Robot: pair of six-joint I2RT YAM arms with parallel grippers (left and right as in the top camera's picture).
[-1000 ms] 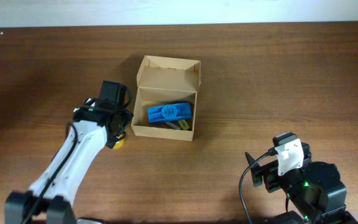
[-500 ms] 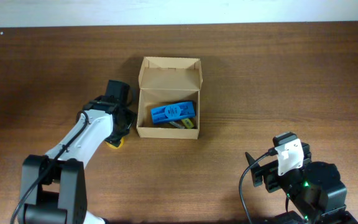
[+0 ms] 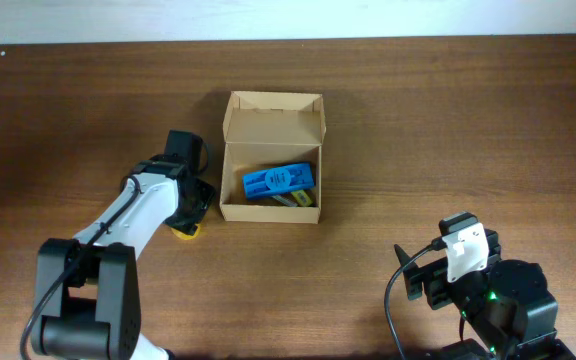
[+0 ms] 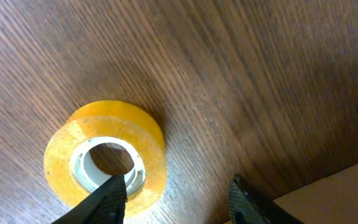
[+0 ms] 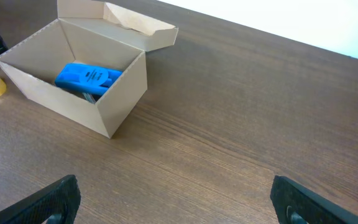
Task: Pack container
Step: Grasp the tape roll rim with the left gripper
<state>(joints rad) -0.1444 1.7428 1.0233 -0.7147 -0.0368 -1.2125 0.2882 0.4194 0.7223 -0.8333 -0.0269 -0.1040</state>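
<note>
The tan cardboard container (image 3: 271, 208) stands open at the table's middle, its flap lid (image 3: 273, 117) upright at the back; it also shows in the right wrist view (image 5: 114, 109). A blue plastic item (image 3: 278, 180) lies inside on darker things. A yellow tape roll (image 4: 107, 152) lies flat on the table just left of the container (image 3: 185, 230). My left gripper (image 4: 176, 199) is open low over the roll, one finger at the roll's core and the other outside its rim by the container's corner. My right gripper (image 5: 173, 205) is open and empty near the front right.
The wooden table's far edge (image 3: 288, 40) meets a white wall. The container's corner (image 4: 334, 199) shows at the lower right of the left wrist view. The left arm (image 3: 128, 225) reaches in from the front left.
My left gripper has shifted slightly toward the tape roll beside the container. The container slid a little to the right. The right arm has not moved.
</note>
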